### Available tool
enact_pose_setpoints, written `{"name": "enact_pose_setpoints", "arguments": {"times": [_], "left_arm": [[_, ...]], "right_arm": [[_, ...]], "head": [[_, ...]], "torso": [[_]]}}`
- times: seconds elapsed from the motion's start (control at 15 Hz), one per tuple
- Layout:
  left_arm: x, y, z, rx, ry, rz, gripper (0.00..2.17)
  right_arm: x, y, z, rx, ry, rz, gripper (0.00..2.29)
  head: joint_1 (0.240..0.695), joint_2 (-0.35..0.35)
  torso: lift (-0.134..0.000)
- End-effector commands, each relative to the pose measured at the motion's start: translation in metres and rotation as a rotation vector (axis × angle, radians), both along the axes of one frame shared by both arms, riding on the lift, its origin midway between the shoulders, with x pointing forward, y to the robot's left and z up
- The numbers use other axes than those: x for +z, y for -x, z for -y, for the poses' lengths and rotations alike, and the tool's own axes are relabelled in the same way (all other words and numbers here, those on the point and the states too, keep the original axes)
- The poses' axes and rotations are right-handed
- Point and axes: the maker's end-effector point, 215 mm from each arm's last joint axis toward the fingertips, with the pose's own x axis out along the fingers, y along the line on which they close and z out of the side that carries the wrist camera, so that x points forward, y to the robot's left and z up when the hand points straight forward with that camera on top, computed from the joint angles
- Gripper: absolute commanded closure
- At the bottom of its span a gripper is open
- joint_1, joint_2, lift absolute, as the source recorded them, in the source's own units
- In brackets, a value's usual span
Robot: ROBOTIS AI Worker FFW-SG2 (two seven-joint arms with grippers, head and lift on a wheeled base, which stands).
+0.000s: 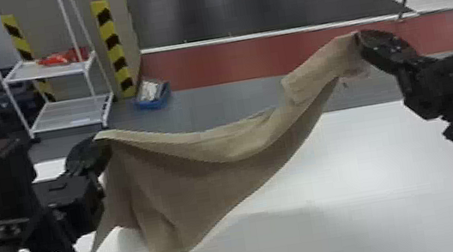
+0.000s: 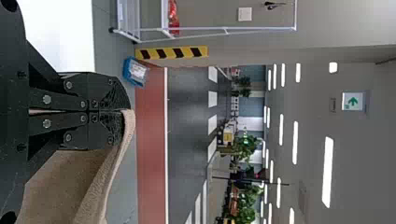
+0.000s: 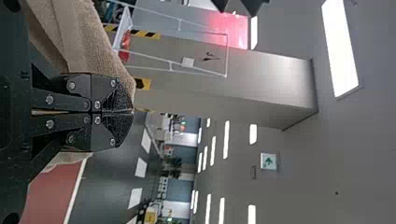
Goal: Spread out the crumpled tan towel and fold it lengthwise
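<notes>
Your left pincer [image 1: 102,146] grips the towel [image 1: 204,183] at left | your right pincer [image 1: 362,42] grips it at right | it sags between, above the counter [image 1: 380,199]

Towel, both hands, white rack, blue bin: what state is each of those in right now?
Towel: hanging between both hands, sagging, upper edge flopped over.
Left hand: shut on the towel, lower than the right.
Right hand: shut on the towel, raised higher.
White rack: upright, red items on its upper shelf.
Blue bin: open, loaded, on the floor.
</notes>
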Motion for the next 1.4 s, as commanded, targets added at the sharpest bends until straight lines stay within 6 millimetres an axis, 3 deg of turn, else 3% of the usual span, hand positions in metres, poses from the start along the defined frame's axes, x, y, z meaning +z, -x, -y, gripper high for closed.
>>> {"name": "enact_pose_setpoints", "arguments": {"times": [0.0, 0.2, 0.33, 0.4, 0.53, 0.73, 0.93, 1.0, 1.07, 1.2, 1.27, 1.33], "left_arm": [[0.014, 0.001, -0.005, -0.008, -0.015, 0.026, 1.86], [-0.024, 0.027, -0.003, -0.051, -0.020, -0.016, 1.86], [-0.060, 0.037, 0.025, -0.132, -0.047, -0.054, 1.86], [-0.080, 0.043, 0.051, -0.204, -0.068, -0.087, 1.86], [-0.109, 0.050, 0.094, -0.318, -0.105, -0.127, 1.86], [-0.152, 0.051, 0.156, -0.461, -0.178, -0.195, 1.86], [-0.166, 0.048, 0.214, -0.567, -0.265, -0.214, 1.86], [-0.167, 0.047, 0.231, -0.596, -0.281, -0.214, 1.80], [-0.178, 0.046, 0.235, -0.599, -0.306, -0.248, 1.39], [-0.183, 0.047, 0.231, -0.585, -0.324, -0.265, 0.02], [-0.187, 0.050, 0.220, -0.562, -0.317, -0.288, 0.00], [-0.176, 0.046, 0.205, -0.528, -0.309, -0.280, 0.00]], "right_arm": [[0.020, 0.016, 0.030, 0.020, -0.063, 0.060, 1.54], [-0.014, 0.069, 0.050, 0.111, -0.020, 0.050, 1.54], [-0.056, 0.096, 0.053, 0.135, 0.135, 0.017, 1.54], [-0.074, 0.107, 0.057, 0.144, 0.216, 0.014, 1.54], [-0.117, 0.113, 0.068, 0.155, 0.360, -0.067, 1.54], [-0.164, 0.115, 0.082, 0.167, 0.495, -0.163, 1.54], [-0.180, 0.108, 0.095, 0.156, 0.486, -0.203, 1.54], [-0.183, 0.108, 0.099, 0.152, 0.484, -0.212, 1.54], [-0.185, 0.108, 0.101, 0.149, 0.481, -0.216, 1.54], [-0.185, 0.111, 0.108, 0.135, 0.481, -0.221, 1.54], [-0.184, 0.112, 0.111, 0.131, 0.476, -0.221, 1.54], [-0.183, 0.113, 0.113, 0.127, 0.473, -0.220, 1.54]], "head": [[0.548, -0.038], [0.532, -0.059], [0.596, -0.088], [0.624, -0.099], [0.693, -0.145], [0.695, -0.259], [0.695, -0.350], [0.695, -0.350], [0.695, -0.350], [0.695, -0.350], [0.695, -0.350], [0.695, -0.350]], "torso": [[-0.124], [-0.124], [-0.124], [-0.124], [-0.124], [-0.124], [-0.124], [-0.124], [-0.124], [-0.124], [-0.124], [-0.124]]}}
